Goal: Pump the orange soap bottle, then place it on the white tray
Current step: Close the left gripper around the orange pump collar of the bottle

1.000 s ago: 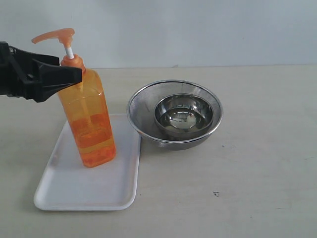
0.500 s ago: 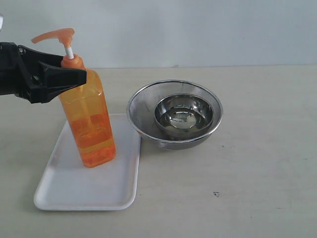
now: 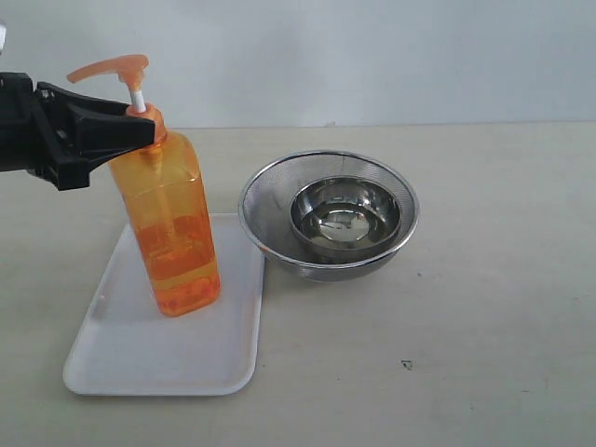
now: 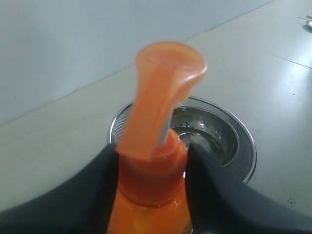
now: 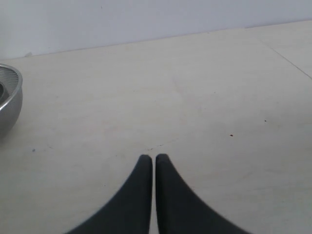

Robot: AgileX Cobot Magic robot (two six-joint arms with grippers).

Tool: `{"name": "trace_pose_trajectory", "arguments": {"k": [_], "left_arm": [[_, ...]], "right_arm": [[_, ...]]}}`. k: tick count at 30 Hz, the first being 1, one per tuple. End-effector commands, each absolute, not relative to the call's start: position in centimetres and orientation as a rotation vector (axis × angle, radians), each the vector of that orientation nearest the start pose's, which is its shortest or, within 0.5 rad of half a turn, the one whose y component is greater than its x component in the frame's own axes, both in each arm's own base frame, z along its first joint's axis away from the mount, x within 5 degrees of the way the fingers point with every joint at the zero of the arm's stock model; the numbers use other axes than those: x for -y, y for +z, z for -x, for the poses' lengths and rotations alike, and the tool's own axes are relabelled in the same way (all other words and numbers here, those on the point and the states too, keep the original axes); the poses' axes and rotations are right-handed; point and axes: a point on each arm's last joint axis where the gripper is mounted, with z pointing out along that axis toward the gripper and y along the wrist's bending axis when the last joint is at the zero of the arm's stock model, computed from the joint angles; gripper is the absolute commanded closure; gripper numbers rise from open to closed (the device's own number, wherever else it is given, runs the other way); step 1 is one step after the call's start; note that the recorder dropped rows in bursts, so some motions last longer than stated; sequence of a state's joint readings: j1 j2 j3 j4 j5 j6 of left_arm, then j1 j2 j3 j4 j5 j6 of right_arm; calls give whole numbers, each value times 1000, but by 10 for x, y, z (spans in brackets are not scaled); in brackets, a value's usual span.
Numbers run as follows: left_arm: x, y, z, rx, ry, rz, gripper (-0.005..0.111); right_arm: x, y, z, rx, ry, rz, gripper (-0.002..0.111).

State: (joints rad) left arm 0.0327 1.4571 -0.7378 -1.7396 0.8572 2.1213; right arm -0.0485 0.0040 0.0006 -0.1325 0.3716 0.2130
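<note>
The orange soap bottle (image 3: 172, 233) stands upright on the white tray (image 3: 140, 354), toward the tray's far right part. Its orange pump head (image 4: 165, 83) is raised on the white stem. My left gripper (image 3: 140, 126) comes in from the left and is shut on the bottle's neck collar, one black finger (image 4: 97, 185) pressing each side just below the pump. My right gripper (image 5: 154, 158) is shut on nothing above bare tabletop, and the exterior view does not show it.
A round steel strainer bowl (image 3: 261, 186) with a smaller steel bowl (image 3: 345, 219) inside sits just right of the tray, close to the bottle. Its rim (image 5: 7, 102) shows at one edge of the right wrist view. A pale wall runs behind the table.
My left gripper has closed on the bottle's neck collar. The bottle and its pump head have shifted a little to the right on the tray.
</note>
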Motion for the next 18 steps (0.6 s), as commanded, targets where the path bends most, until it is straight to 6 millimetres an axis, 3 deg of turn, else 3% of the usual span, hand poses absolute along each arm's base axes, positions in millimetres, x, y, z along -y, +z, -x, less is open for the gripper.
{"name": "trace_pose_trajectory", "arguments": {"k": [1, 9, 18], "left_arm": [[58, 257, -281, -1729, -608, -758, 102], [61, 275, -286, -1643, -627, -792, 102], [63, 280, -284, -1597, -664, -832, 102]], "right_arm": [[7, 181, -53, -1839, -21, -157, 108], [7, 181, -53, -1839, -21, -157, 108], [7, 181, -53, -1839, -21, -157, 108]]}}
